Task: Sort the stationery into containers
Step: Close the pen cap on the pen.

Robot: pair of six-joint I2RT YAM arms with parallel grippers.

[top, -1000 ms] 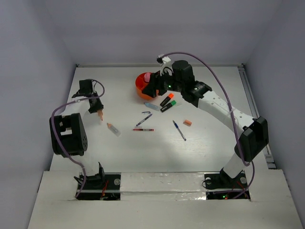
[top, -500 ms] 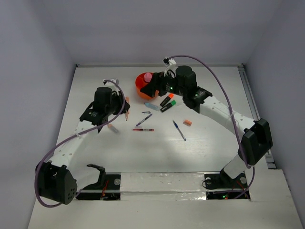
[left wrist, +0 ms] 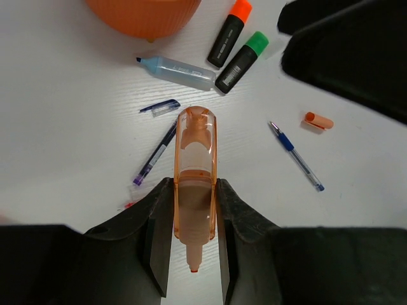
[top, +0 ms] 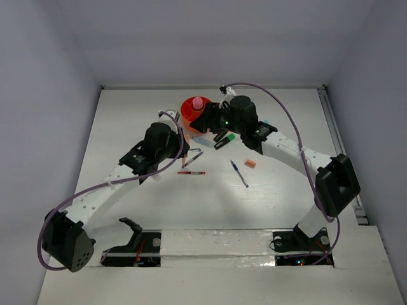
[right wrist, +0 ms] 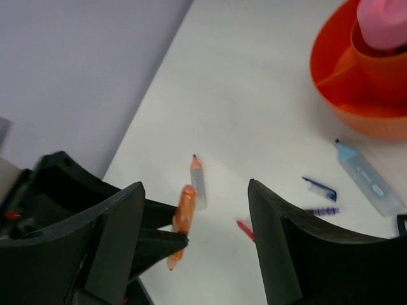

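My left gripper is shut on a peach see-through marker, held off the table over the loose stationery; from above this left gripper hangs just in front of the orange cup. A pink bottle stands in the cup. My right gripper is open and holds nothing, beside the cup. On the table lie a light-blue marker, orange-capped and green-capped highlighters, a purple pen and a blue pen.
A red pen lies near the middle, and a small orange cap sits to the right. A clear marker with an orange tip lies left of the pens. White walls close in the table on three sides.
My left arm has swung from the far left to the middle, carrying the peach marker towards the cup. My right gripper has shifted slightly beside the cup.
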